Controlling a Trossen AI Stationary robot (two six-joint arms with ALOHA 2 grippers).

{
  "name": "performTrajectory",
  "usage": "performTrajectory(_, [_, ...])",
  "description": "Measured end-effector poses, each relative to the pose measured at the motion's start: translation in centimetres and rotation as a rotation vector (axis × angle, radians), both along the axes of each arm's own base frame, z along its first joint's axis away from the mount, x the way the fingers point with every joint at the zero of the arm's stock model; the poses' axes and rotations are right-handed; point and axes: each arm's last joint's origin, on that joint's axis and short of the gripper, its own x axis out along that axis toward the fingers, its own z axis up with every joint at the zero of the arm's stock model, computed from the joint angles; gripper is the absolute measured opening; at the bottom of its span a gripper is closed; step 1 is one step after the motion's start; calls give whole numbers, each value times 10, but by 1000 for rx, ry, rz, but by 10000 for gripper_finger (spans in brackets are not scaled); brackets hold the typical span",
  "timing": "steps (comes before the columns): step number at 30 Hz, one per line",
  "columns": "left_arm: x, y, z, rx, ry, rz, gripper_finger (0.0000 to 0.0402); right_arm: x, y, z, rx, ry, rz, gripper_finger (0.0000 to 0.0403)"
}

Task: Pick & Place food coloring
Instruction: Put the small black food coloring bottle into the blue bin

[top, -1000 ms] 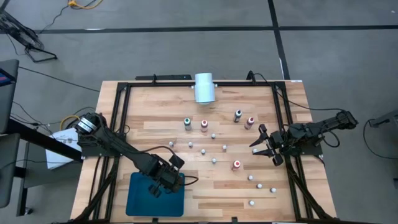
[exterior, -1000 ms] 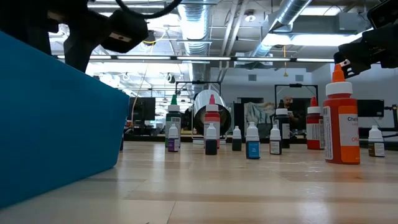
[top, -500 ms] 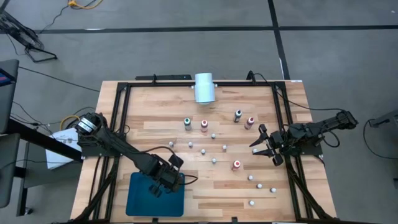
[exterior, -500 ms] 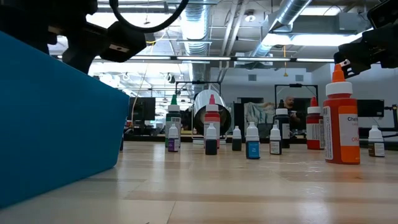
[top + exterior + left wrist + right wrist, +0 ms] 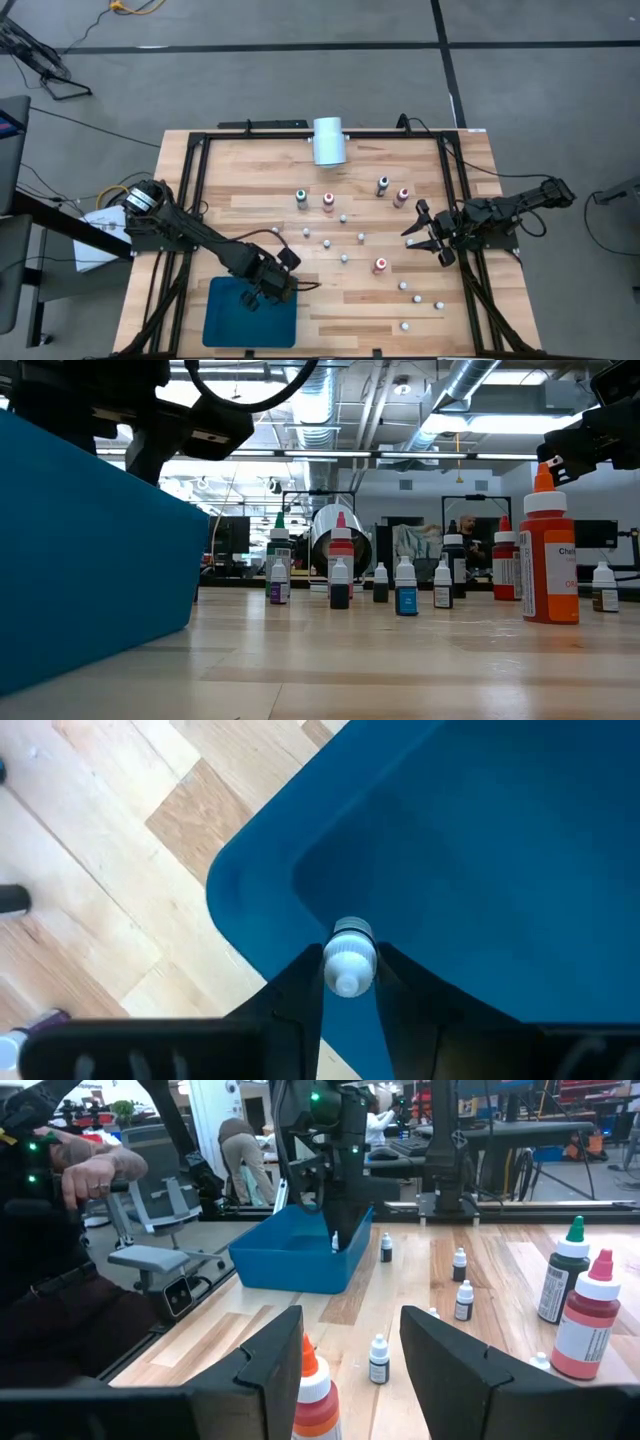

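Over the far right corner of the blue tray (image 5: 232, 318), my left gripper (image 5: 270, 288) points steeply down. It is shut on one small food coloring bottle with a white cap (image 5: 349, 956). Many more food coloring bottles stand upright on their bases across the wooden table, among them a green-capped one (image 5: 301, 196), a red one (image 5: 380, 265) and tiny white-capped ones (image 5: 343, 258). My right gripper (image 5: 418, 228) waits open and level at the table's right side, with nothing between its fingers (image 5: 268, 1358). My left gripper pinches the small bottle between its two fingers (image 5: 300, 988), just below the white cap (image 5: 350, 942). The fingers come from above and point down. The bottle hangs clear above the tray's corner with its cap end up toward the wrist; its body is hidden under the cap.
A white cylinder (image 5: 329, 140) lies at the table's far edge. Black frame rails (image 5: 198, 180) run along the table's sides. A large orange-red bottle (image 5: 548, 550) stands near the right gripper. A person (image 5: 60, 1175) sits beyond the table's left side.
My left gripper has rolled a little about the line it points along, above the tray's far right corner. It still holds the small bottle.
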Motion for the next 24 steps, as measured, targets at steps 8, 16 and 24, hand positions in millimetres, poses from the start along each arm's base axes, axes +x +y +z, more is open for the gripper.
performTrajectory(8, [-1, 4, -6, 1, 9, -3, 73, 0, 0, 0, 0, 0, 0, 159])
performTrajectory(16, [-1, 4, -8, 0, 8, -3, 73, 0, 0, 0, 0, 0, 1, 159])
performTrajectory(24, [-3, 5, -9, 7, 21, -3, 73, 0, 0, 0, 0, 0, 0, 159])
